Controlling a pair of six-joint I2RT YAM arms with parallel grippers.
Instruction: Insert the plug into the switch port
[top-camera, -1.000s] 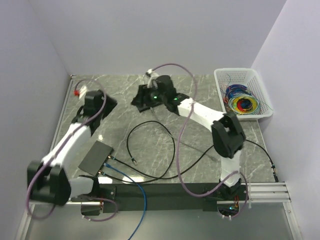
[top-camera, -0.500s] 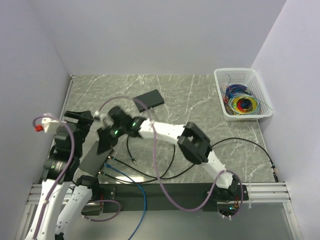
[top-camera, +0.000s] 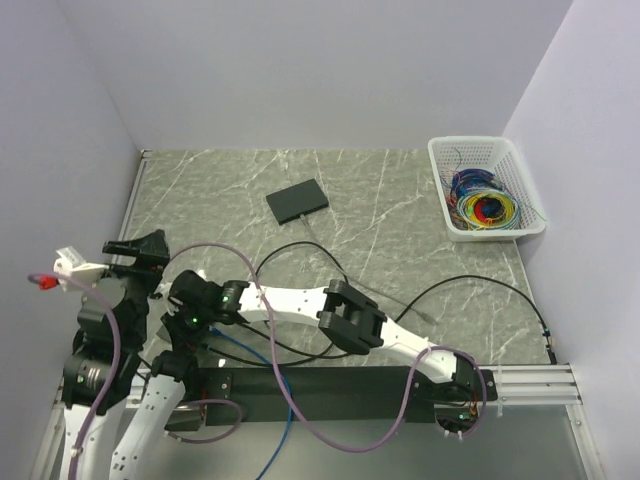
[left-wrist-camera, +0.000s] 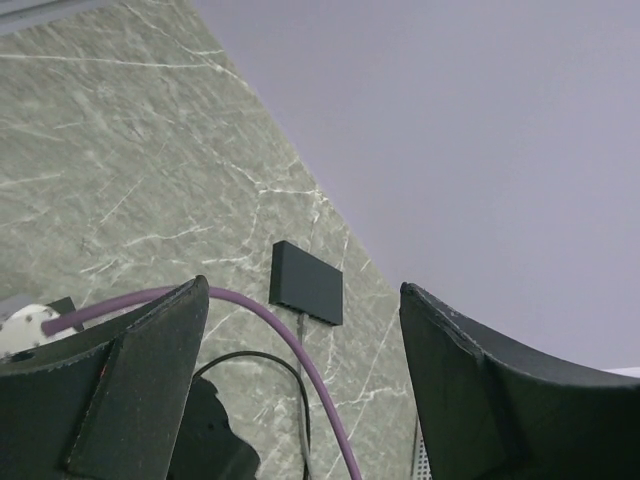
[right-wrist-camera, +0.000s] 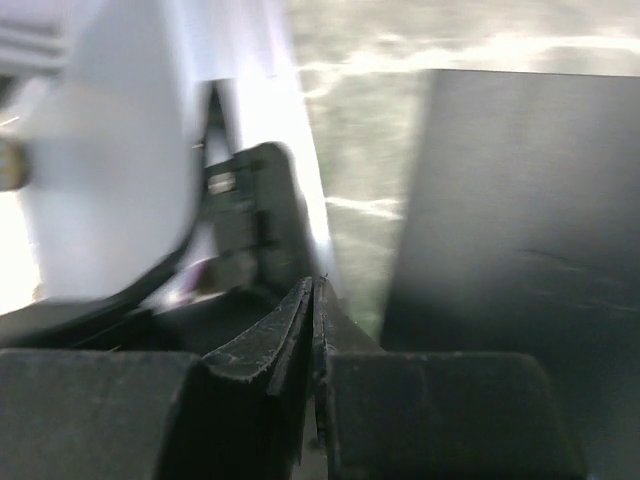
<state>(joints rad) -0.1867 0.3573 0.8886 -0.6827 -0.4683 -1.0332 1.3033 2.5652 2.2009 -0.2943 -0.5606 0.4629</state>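
right wrist view puts the right claw (right-wrist-camera: 313, 288) low over the table (right-wrist-camera: 420, 50), fingers pressed tip to tip with nothing seen between them. just to its right lies a flat black box (right-wrist-camera: 520, 250), by judgement the switch; its long edge runs up the picture alongside the fingers, and whether they touch it cannot be told. in the top view the right arm (top-camera: 300, 303) reaches across to the near-left corner and covers that box, so it is much the nearer. the left claw (left-wrist-camera: 300, 290) hangs raised at the left edge, spread wide and empty, facing a second box (top-camera: 297, 200) far out on the table. the plug cannot be picked out: a black cable (top-camera: 300, 247) loops on the table beyond the right arm and its ends run under it. the coming move probably calls for finding that free end first, since the shut claw holds no plug.
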